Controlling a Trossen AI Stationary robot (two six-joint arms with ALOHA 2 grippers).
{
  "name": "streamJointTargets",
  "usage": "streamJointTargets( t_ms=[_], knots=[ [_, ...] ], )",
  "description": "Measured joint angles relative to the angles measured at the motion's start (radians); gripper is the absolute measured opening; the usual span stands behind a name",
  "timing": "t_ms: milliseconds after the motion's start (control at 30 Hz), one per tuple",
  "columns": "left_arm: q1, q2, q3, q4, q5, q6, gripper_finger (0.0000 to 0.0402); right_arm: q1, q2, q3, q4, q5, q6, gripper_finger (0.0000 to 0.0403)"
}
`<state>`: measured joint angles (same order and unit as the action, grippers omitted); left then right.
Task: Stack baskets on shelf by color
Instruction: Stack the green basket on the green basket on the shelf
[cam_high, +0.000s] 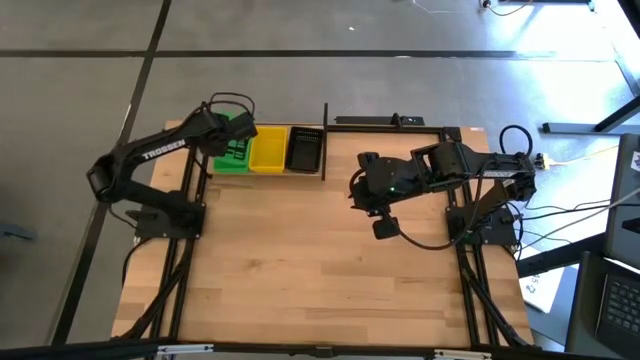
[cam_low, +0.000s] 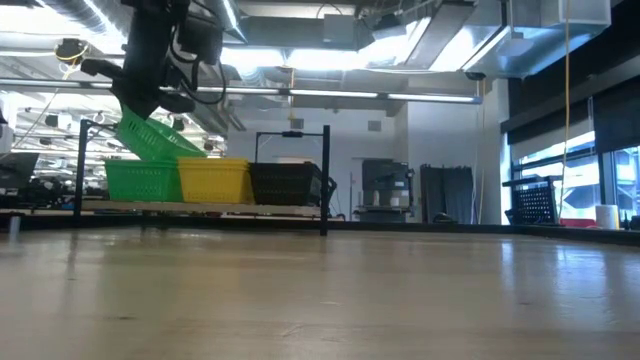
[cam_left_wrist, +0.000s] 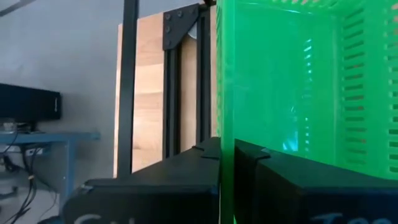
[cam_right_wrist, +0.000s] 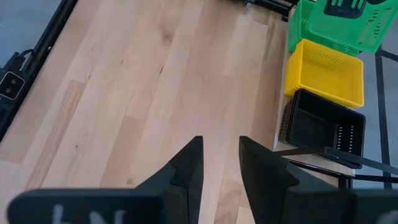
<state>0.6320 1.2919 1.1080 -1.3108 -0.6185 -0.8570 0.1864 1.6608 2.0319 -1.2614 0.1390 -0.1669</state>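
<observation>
Left wrist view puts my left gripper right up against a green basket: my two dark fingers are pinched shut on its thin wall, one on the outside and one inside, so the perforated green plastic fills most of what I see past them. Beside it runs the light-wood edge of the tabletop with the black rails of its frame.

From the low view, the basket I hold hangs tilted, its lower edge touching or just above the green stack that sits on the shelf. Just beside that stack stands the yellow stack, and next to it the black stack, all three in one row and touching side to side.

Looking straight down, my left gripper sits over the green end of the row at the table's far edge, with yellow and black following toward the middle.

My right gripper hangs over bare tabletop, fingers parted with nothing between them, well apart from the baskets, which lie ahead of it and off to one side.
</observation>
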Motion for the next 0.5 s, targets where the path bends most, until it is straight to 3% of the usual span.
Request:
streamJointTargets(
  t_ms=[500],
  knots=[
    [0.027,0.013,0.000,0.013,0.006,0.032,0.0013,0.000,0.000,0.000,0.000,0.001,0.001,0.0100]
  ],
)
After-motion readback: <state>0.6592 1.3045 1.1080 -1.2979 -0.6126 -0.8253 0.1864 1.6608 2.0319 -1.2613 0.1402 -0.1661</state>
